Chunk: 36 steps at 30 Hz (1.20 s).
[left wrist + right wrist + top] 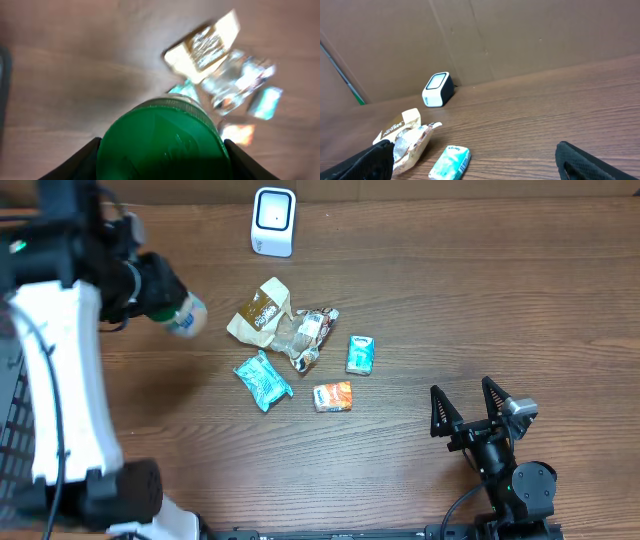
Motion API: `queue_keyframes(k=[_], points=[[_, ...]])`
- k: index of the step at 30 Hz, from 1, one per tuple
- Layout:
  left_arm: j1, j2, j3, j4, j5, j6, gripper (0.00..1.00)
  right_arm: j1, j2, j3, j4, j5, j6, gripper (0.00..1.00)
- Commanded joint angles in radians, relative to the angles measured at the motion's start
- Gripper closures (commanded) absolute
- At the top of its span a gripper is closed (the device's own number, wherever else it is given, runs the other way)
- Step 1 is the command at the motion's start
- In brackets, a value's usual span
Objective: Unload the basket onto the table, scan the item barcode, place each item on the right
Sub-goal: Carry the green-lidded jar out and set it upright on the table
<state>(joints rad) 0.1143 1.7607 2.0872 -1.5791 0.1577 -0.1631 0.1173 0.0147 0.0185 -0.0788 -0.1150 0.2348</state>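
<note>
Left end effector grips green-capped bottle, label blurred; right end effector, five o'clock, wide open, empty; wooden bench.

Crumpled clear wrapper lies on the wooden worktop. Tan bag touches its left. Teal pack sits just right of it.

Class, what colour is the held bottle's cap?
The bottle cap is green, clearest in the left wrist view.
</note>
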Motion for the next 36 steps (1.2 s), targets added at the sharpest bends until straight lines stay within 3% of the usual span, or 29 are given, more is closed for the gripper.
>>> queue_keyframes(k=[1,11,22,29,31,32,36], points=[[-0.060,0.110,0.010,-0.042,-0.122,0.029,0.51,-0.005,-0.010,-0.010,0.004,0.009,0.000,0.00],[-0.103,0.214,-0.093,0.026,-0.143,0.020,0.52,-0.005,-0.010,-0.010,0.004,0.009,0.000,0.00],[-0.107,0.214,-0.481,0.402,-0.195,-0.029,0.50,-0.005,-0.010,-0.010,0.004,0.009,0.000,0.00],[-0.134,0.210,-0.541,0.458,-0.211,-0.050,0.38,-0.005,-0.010,-0.010,0.004,0.009,0.000,0.00],[-0.145,0.202,-0.540,0.457,-0.210,-0.050,0.07,-0.005,-0.010,-0.010,0.004,0.009,0.000,0.00],[-0.153,0.193,-0.540,0.454,-0.210,-0.050,0.00,-0.005,-0.010,-0.010,0.004,0.009,0.000,0.00],[-0.169,0.122,-0.540,0.447,-0.210,-0.050,0.00,-0.005,-0.010,-0.010,0.004,0.009,0.000,0.00]])
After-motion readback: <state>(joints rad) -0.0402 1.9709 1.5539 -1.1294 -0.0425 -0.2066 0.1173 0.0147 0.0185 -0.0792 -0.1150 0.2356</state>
